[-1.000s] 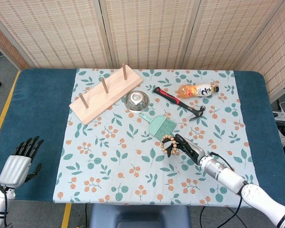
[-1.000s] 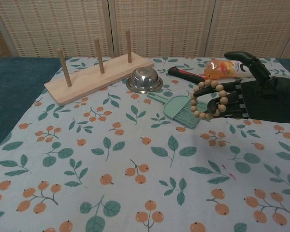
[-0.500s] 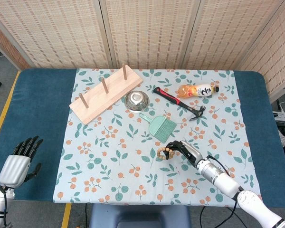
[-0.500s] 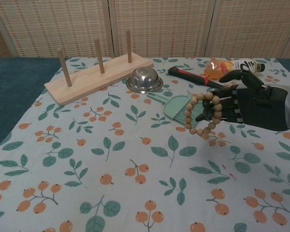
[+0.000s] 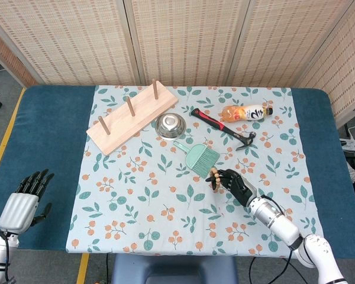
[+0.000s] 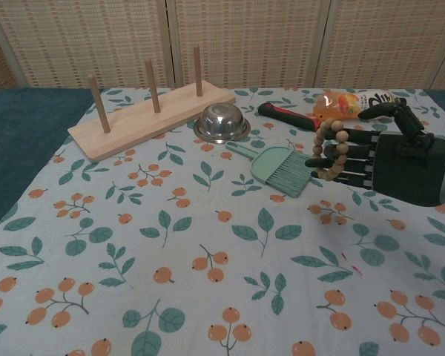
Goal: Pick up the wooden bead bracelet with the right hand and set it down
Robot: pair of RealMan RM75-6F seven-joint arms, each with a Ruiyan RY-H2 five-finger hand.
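- Holding the bracelet [image 6: 328,150] off the table, the right hand [image 6: 389,158] is gripping the loop of round wooden beads on its dark fingers [image 6: 340,157], just beside the brush.
- Hanging upright from those fingers, the bracelet [image 5: 213,179] is showing pale, smooth beads strung in a ring.
- The left hand [image 5: 25,201] is resting at the table's near left corner over the blue cloth, holding nothing, its black fingers extended and slightly apart.
- A tablecloth [image 6: 133,245] printed with leaves and orange berries is covering the middle of the table.
- A mint-green plastic brush [image 6: 278,167] is lying flat with its bristles fanned.
- A shiny round metal bowl [image 6: 222,122] is sitting beside a wooden board [image 6: 133,120] with three upright pegs.
- A red-handled hammer [image 5: 223,128] and an orange bottle [image 5: 244,112] are lying on their sides farther back.
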